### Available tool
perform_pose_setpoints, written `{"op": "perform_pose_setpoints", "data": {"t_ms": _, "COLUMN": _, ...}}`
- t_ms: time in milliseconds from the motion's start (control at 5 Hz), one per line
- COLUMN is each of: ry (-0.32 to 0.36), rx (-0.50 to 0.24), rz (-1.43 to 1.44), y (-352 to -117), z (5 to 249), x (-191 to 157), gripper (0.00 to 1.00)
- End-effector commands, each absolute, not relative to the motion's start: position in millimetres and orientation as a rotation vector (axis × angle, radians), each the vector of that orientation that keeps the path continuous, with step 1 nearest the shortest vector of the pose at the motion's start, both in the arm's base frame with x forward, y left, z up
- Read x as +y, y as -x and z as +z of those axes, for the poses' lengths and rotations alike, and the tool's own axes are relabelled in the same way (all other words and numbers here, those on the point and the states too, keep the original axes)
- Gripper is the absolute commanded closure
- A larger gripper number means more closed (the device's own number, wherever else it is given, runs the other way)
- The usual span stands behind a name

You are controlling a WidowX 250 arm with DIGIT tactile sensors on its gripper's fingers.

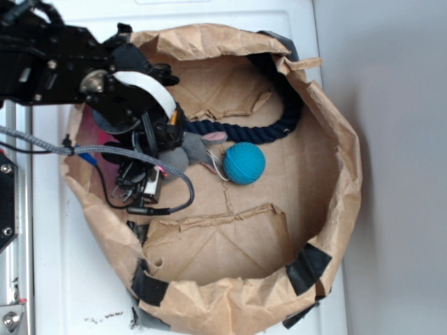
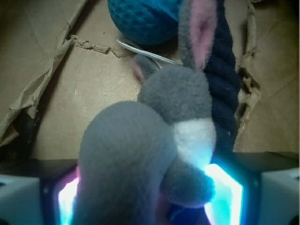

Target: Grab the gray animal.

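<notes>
1 gripper [image 1: 150,178] clenched on gray animal [image 2: 140,154], beside teal ball [image 1: 244,162], navy rope [image 1: 279,125].

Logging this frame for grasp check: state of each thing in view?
gray animal: lying between the gripper's fingers, head against the rope
gripper: down over the animal; open or shut cannot be told
teal ball: loose on the bag floor, beside the animal
navy rope: lying curved along the bag wall, ungrasped
paper bag: open, rim rolled down, taped

teal ball [image 1: 244,162] | navy rope [image 1: 279,124] | brown paper basin [image 1: 335,209], black tape patches
</notes>
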State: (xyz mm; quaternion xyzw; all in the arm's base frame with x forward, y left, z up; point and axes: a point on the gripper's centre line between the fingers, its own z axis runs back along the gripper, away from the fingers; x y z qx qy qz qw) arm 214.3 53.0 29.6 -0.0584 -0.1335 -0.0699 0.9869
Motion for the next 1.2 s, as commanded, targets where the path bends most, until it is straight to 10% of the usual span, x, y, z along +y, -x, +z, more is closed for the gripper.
{"op": "perform_pose_setpoints", "data": {"t_ms": 0, "ry": 0.119, "rx": -0.309, "rz": -0.122, "y": -208, "z": 41, "x": 59, "gripper": 1.00}}
{"op": "perform_pose_setpoints", "data": {"t_ms": 600, "ry": 0.199, "rx": -0.206, "rz": -0.011, "y": -218, "z": 126, "x": 33, "gripper": 1.00}}
{"op": "perform_pose_setpoints", "data": {"t_ms": 1000, "ry": 0.192, "rx": -0.215, "rz": 0.030, "y": -238, "z": 140, "x": 22, "gripper": 1.00}}
